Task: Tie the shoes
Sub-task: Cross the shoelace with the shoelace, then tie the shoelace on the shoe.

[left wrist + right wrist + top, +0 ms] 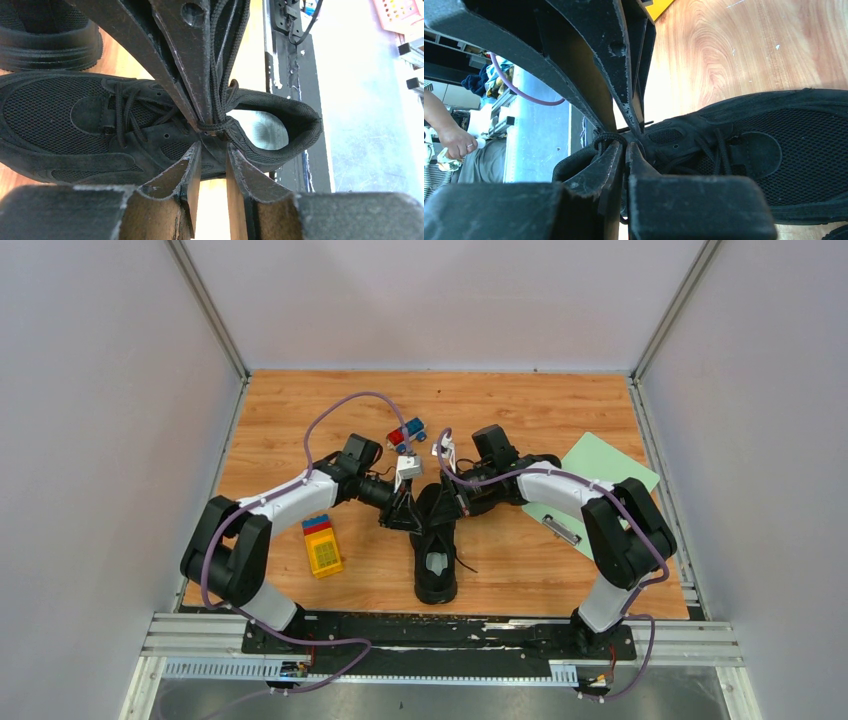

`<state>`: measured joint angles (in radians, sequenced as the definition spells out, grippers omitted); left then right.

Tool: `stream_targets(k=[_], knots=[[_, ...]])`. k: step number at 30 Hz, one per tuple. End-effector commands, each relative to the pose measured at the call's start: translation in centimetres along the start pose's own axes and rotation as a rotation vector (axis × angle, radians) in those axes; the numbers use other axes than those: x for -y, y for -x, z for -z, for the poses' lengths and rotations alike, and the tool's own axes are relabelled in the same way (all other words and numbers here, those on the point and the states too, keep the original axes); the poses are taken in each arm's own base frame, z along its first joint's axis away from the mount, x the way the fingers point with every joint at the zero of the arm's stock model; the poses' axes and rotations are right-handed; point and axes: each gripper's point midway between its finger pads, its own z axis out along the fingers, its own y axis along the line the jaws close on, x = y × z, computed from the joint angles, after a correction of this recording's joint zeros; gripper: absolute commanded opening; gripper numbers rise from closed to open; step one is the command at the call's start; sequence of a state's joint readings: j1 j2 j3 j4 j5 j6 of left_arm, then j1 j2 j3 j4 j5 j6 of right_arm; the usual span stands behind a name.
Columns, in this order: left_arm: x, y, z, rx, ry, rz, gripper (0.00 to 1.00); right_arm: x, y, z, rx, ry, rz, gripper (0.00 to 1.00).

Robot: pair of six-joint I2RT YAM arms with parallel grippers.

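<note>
One black shoe (436,555) lies mid-table with its heel toward the arm bases, the pale insole (262,131) showing. Part of a second black shoe (45,35) shows beside it in the left wrist view. My right gripper (626,145) is shut on a thin black lace (216,75) just above the tongue, and a loop lies over one fingertip. The lace strands run up between its fingers. My left gripper (214,147) faces it from the other side of the shoe. Its jaws stand apart, tips against the shoe's side below the crossing, with nothing seen between them.
A yellow toy block (322,545) lies left of the shoe, and a red and blue toy (405,434) behind the grippers. A green clipboard (600,480) lies under the right arm. A person's hand (456,142) shows beyond the table's near rail.
</note>
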<state>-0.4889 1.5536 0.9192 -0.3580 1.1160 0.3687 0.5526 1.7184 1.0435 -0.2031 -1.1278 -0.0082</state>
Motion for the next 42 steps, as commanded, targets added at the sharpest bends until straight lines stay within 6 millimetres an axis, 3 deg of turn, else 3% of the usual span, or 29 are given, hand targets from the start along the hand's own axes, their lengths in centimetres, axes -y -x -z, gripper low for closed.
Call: stream_targets(k=[1, 11, 18, 29, 42], knots=[[0.9, 2.6, 0.7, 0.036, -0.009, -0.110, 0.32, -0.2, 1.5, 0.2, 0.034, 0.017, 0.058, 0.05], [1.6, 2.9, 0.2, 0.030, -0.030, -0.123, 0.33, 0.1, 1.7, 0.2, 0.035, 0.018, 0.007, 0.04], [0.9, 3.1, -0.1, 0.017, 0.003, -0.117, 0.30, 0.1, 1.8, 0.1, 0.034, 0.021, -0.008, 0.04], [0.6, 3.4, -0.1, 0.020, 0.016, -0.105, 0.02, 0.2, 1.9, 0.3, 0.037, 0.013, -0.016, 0.05], [0.8, 3.0, 0.2, 0.000, 0.022, -0.102, 0.00, 1.5, 2.3, 2.5, 0.079, -0.082, 0.003, 0.30]])
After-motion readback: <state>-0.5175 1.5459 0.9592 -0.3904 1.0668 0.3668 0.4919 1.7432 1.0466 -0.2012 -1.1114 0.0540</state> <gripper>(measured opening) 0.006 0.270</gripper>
